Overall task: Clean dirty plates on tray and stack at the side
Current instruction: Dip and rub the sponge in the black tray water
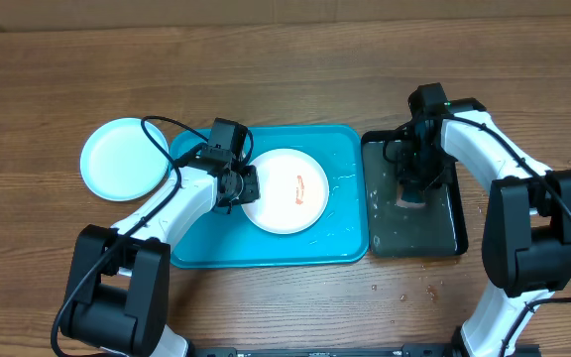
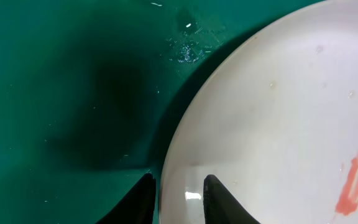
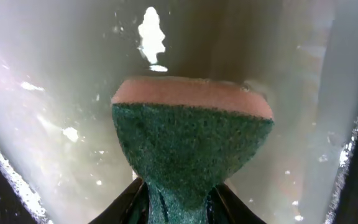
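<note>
Wood-grain table point(image 1: 266, 59) seen from above, w/ two robot arms reaching in from the near edge. At centre sits the turquoise tray point(image 1: 266, 260), wet in spots. On it lies the white plate point(image 1: 278, 193), flat, just right of the tray's middle, w/ an orange-red smear point(image 1: 299, 188) right of its middle. The left gripper point(image 2: 179, 186) is at the plate's left edge: wrist cam shows one finger on the plate's inside and one outside on the tray floor, the rim btwn them.

A light blue plate point(image 1: 117, 159) lies on the table just left of the tray, apart from the white one; it looks clean.

Right of the turquoise tray, touching or nearly so, is a smaller black tray point(image 1: 449, 233) holding water. The right gripper point(image 1: 412, 188) points down into it, clamped tight on a sponge point(image 3: 191, 137), green scrub side facing the wrist cam, pink foam edge at the far end, the sponge squeezed to a narrow waist btwn the fingers.
</note>
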